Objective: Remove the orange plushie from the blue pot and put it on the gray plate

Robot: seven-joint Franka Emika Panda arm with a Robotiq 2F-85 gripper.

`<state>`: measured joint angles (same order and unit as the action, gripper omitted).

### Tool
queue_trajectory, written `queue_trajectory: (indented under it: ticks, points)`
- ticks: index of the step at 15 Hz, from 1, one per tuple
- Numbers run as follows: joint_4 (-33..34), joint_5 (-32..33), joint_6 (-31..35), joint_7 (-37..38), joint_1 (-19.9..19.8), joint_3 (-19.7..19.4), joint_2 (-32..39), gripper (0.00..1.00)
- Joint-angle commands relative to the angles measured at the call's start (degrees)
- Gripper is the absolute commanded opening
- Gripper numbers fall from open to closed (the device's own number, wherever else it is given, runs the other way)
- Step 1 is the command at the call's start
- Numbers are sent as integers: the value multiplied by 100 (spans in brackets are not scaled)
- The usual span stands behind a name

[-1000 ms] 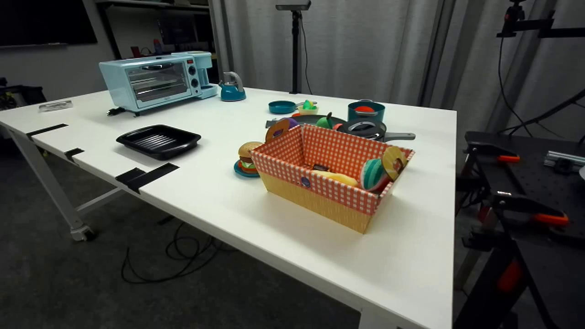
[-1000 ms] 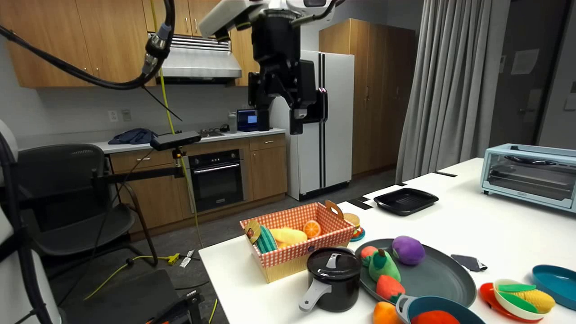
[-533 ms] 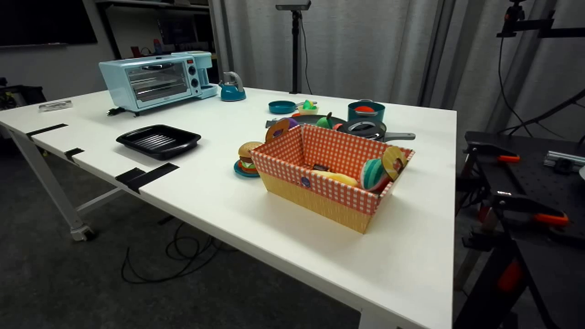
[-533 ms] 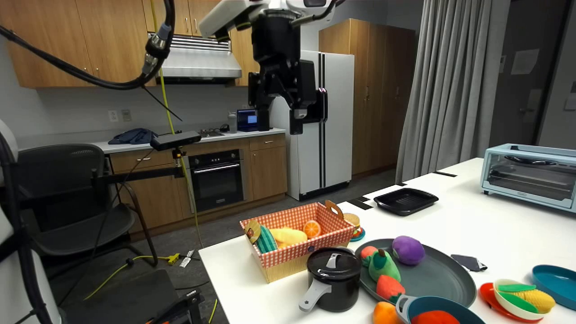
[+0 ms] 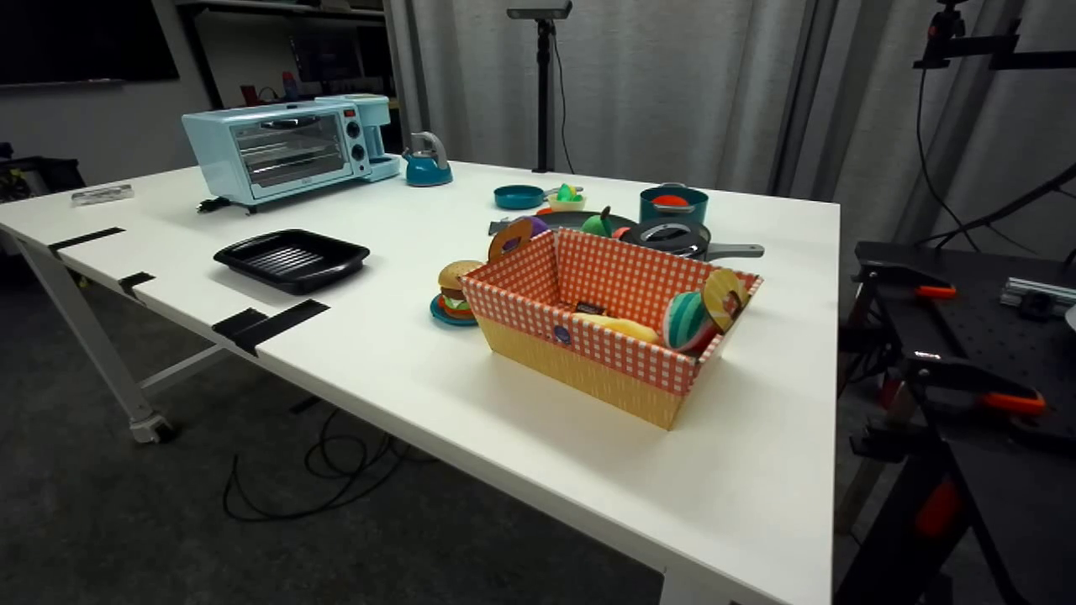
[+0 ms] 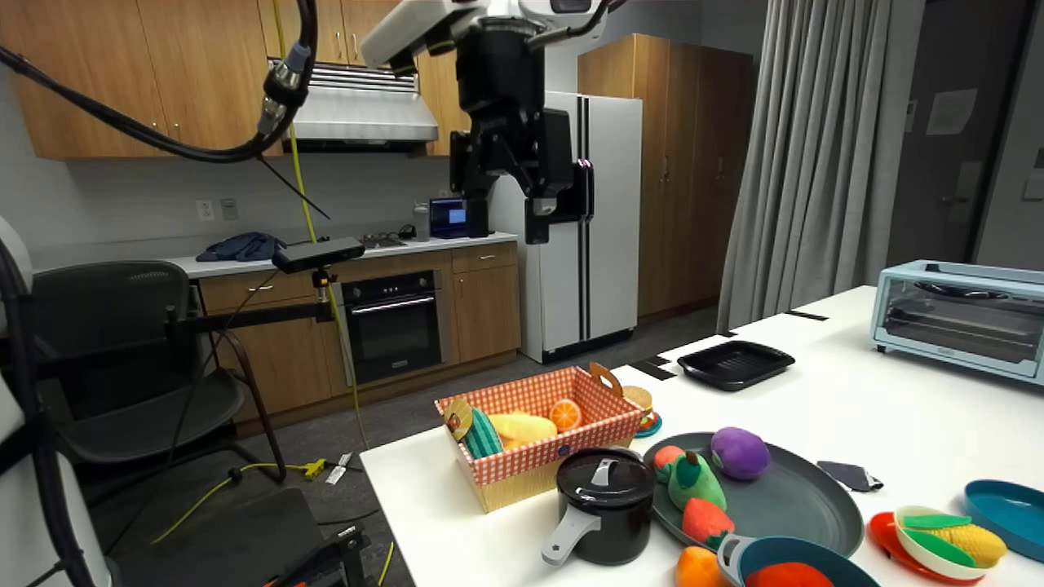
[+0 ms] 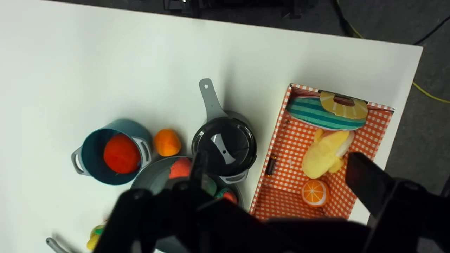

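The orange-red plushie (image 7: 122,153) lies inside the blue pot (image 7: 93,147), which has two grey loop handles. In both exterior views, the plushie (image 5: 670,201) (image 6: 787,575) shows in the pot (image 5: 693,215) (image 6: 836,558). The dark grey round plate (image 6: 795,501) is beside the pot and holds several plush foods; in the wrist view the gripper partly hides the plate (image 7: 152,178). My gripper (image 6: 506,227) is open and empty, high above the table. In the wrist view the gripper's fingers (image 7: 277,163) are wide apart, over the lidded pot and basket.
A lidded black pot (image 6: 608,505) stands by the plate, next to a checked basket (image 6: 522,473) of toys. A separate orange plush (image 7: 167,142) lies between the pots. A black tray (image 6: 734,364), teal pan (image 6: 1007,514), corn bowl (image 6: 950,546) and toaster oven (image 6: 962,318) are around.
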<state>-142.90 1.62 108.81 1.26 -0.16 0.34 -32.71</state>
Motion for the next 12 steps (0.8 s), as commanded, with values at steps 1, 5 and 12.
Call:
queue_trajectory:
  ticks: [1, 5, 12]
  points:
    - [125, 2, 89, 16, -6, 12, 249, 100]
    - [239, -10, 537, 32, -41, -29, 714, 100]
    - [450, -145, 1796, 190, -254, -308, 1716, 100]
